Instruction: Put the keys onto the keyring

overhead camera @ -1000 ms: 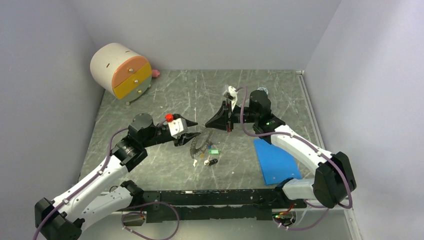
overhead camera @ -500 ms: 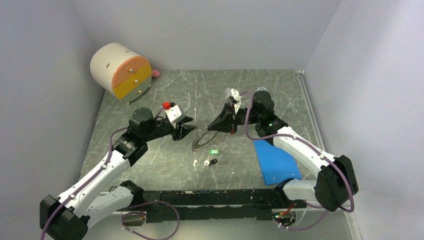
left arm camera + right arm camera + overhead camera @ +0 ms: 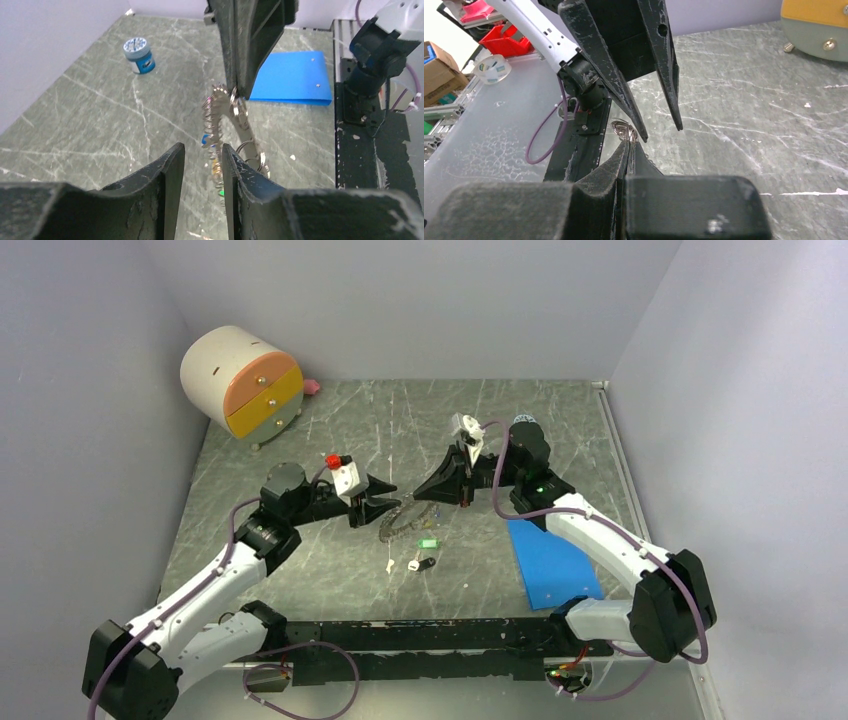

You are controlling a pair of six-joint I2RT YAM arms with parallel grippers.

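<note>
The keyring (image 3: 400, 522) is a thin silvery hoop with a beaded edge, tilted up off the table. My right gripper (image 3: 419, 496) is shut on its upper end, as the right wrist view (image 3: 630, 142) shows on the keyring (image 3: 623, 129). My left gripper (image 3: 388, 498) is open. In the left wrist view (image 3: 202, 149) the keyring (image 3: 220, 120) hangs down into the gap close to the right finger. A blue key (image 3: 206, 140) shows by the ring. A green key (image 3: 428, 543), a black key (image 3: 426, 563) and a pale key (image 3: 390, 565) lie loose on the table.
A round drawer box (image 3: 242, 385) stands at the back left with a pink thing (image 3: 311, 387) beside it. A blue mat (image 3: 550, 562) lies under the right arm. A small blue jar (image 3: 139, 54) stands at the back. A black rail (image 3: 430, 635) runs along the near edge.
My right gripper stayed closed on the ring, lifting one end. My left gripper hardly moved, and its open fingers now sit round the ring.
</note>
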